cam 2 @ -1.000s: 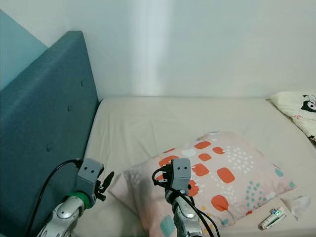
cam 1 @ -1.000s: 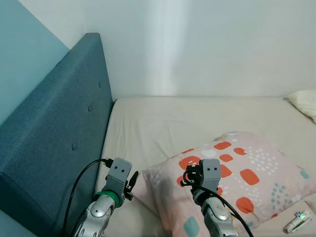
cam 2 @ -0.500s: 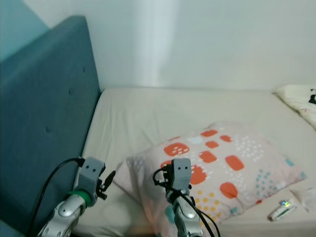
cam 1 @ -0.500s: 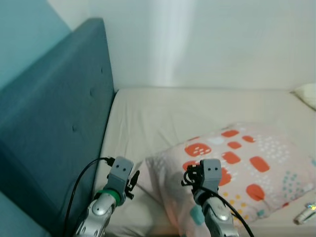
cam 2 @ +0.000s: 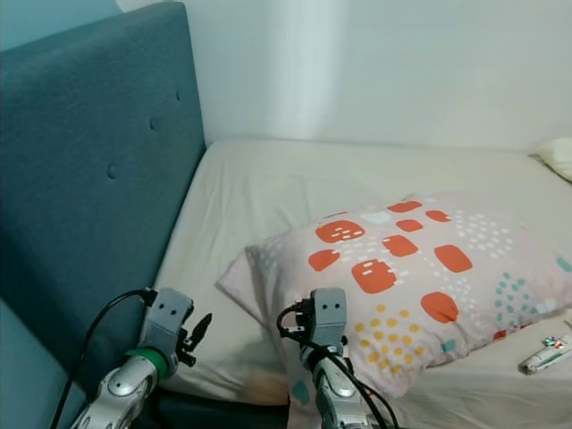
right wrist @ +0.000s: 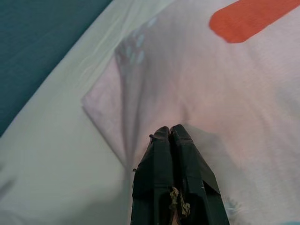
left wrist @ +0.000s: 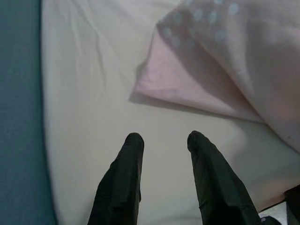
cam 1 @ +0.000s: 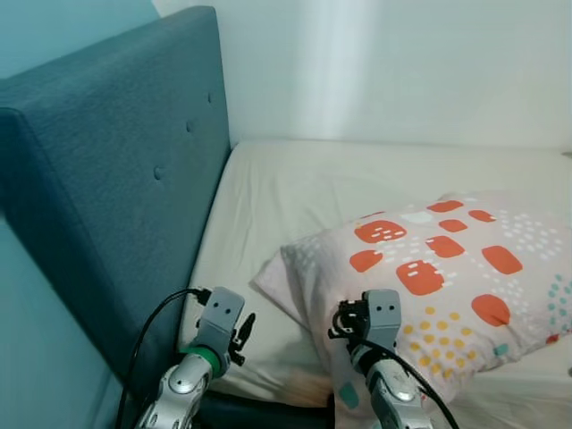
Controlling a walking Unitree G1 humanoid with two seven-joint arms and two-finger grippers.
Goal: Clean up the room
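Our left gripper (left wrist: 161, 140) hangs low beside the tall teal upholstered headboard (cam 1: 107, 179), its two black fingers spread apart over the cream bedsheet (cam 1: 304, 188), just short of the pillow's near corner and holding nothing. To its right, our right gripper (right wrist: 169, 132) has its fingers pressed together, tips against the fabric of the pink pillow with orange squares and pale dots (cam 1: 438, 277); we cannot tell whether a fold is pinched between them.

Since a second ago our whole view has swung: the headboard now looms larger and the mattress edge shows beneath our arms, so we judge that we have shifted our stance rather than moved the pillow, which lies well short of the headboard.

At the far right, a small white tube (cam 2: 545, 355) lies on the sheet near the pillow. We see no bin or basket here.
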